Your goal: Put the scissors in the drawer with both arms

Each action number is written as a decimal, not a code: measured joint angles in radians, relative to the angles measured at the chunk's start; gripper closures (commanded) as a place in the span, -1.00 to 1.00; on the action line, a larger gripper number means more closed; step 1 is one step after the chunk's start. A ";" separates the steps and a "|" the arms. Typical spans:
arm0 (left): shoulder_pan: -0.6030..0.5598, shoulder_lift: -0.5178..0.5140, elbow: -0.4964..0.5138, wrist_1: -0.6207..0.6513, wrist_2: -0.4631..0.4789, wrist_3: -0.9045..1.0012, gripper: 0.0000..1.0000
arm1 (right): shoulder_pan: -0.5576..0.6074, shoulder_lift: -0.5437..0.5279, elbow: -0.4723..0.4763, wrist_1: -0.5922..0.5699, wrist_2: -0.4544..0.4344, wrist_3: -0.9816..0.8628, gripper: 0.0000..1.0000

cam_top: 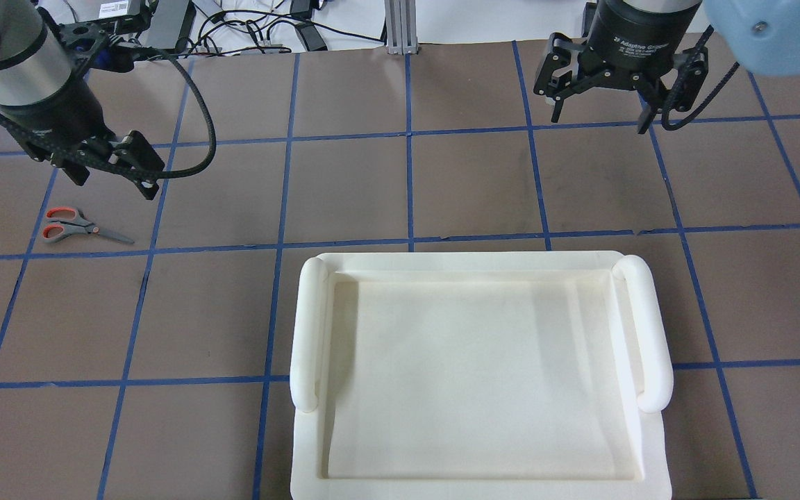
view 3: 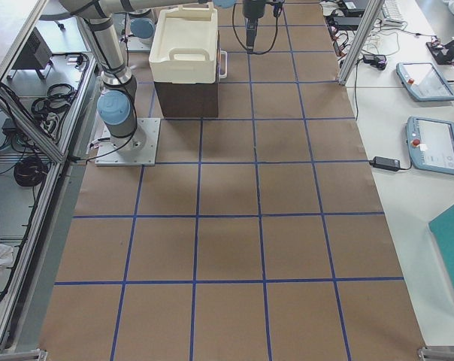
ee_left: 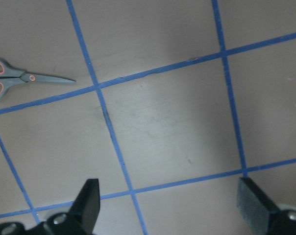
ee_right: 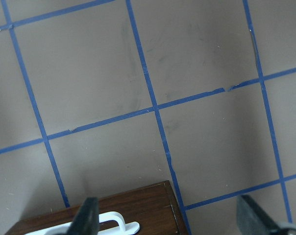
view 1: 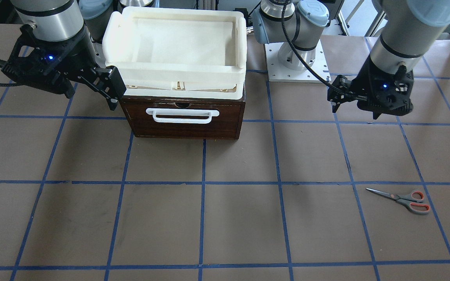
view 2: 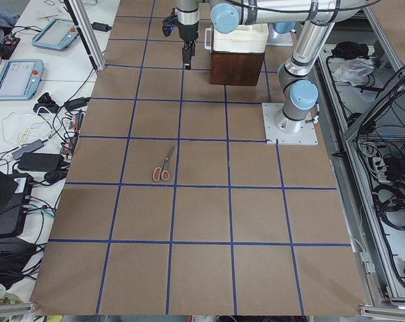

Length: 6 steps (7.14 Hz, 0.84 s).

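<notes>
One scissors (cam_top: 79, 226), one drawer (view 1: 186, 117); my left gripper (cam_top: 115, 182) and right gripper (cam_top: 600, 118) both gape empty, scissors lying near the left.

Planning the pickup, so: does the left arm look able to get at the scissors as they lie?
Probably yes. The scissors lie flat on the table on that arm's side with nothing covering them, and the left gripper hangs open above the table nearby.
</notes>
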 measured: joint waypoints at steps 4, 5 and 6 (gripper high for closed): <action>0.207 -0.154 -0.001 0.091 0.038 0.763 -1.00 | 0.001 0.025 0.065 -0.038 0.016 0.646 -1.00; 0.224 -0.207 -0.001 0.186 0.072 0.945 -1.00 | 0.008 0.049 0.066 -0.057 0.018 0.771 -1.00; 0.239 -0.262 -0.002 0.299 0.076 1.123 -1.00 | 0.031 0.080 0.064 -0.078 0.017 0.884 -1.00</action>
